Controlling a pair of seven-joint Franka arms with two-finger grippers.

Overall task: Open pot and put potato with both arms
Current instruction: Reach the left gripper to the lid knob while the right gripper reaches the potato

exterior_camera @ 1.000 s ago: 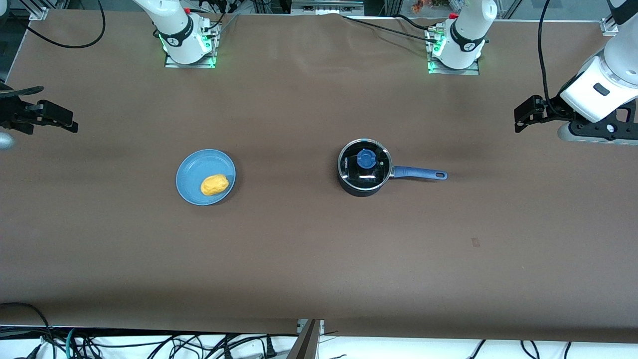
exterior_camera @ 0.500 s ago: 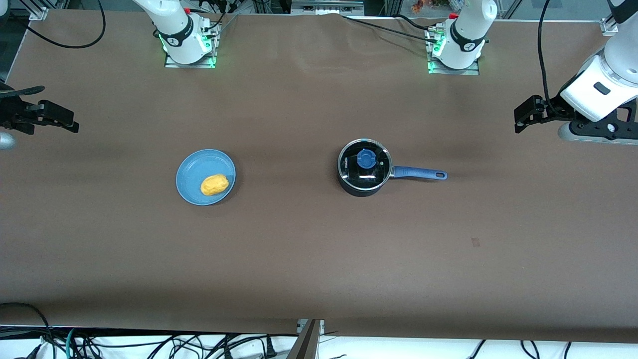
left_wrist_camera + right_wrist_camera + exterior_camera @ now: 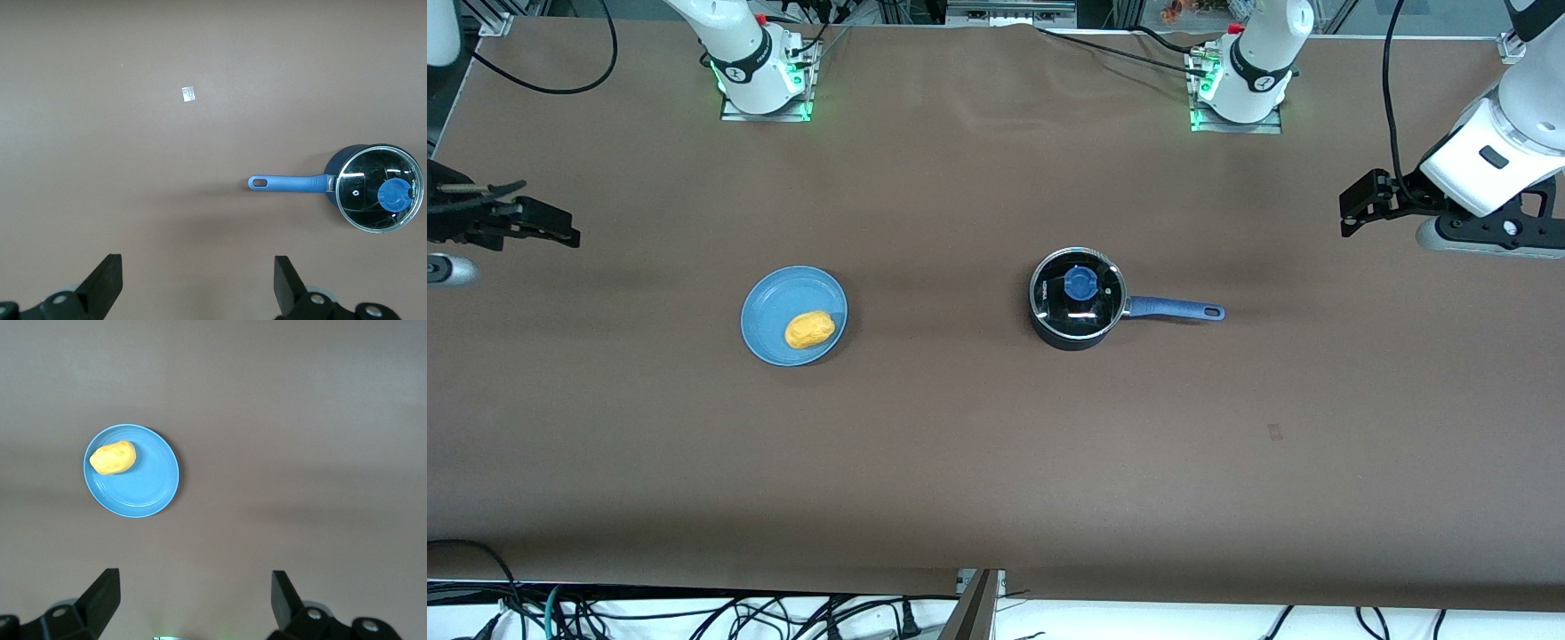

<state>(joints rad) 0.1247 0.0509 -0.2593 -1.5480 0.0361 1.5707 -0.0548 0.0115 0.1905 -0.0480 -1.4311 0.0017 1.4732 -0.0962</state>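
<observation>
Left wrist view: the left end effector [image 3: 193,283] is held wide open and empty above bare counter [image 3: 996,462], well apart from the lidded pot [image 3: 1077,298]. The right end effector [image 3: 190,600], equally open, is held clear of the potato [image 3: 809,329] on its plate [image 3: 769,307], presumably pending approach.

You see: pot [image 3: 1076,311] black, blue handle | lid [image 3: 1078,286] clear, blue knob | potato [image 3: 809,329] yellow-orange | plate [image 3: 769,307] light blue | table [image 3: 996,444] brown
</observation>
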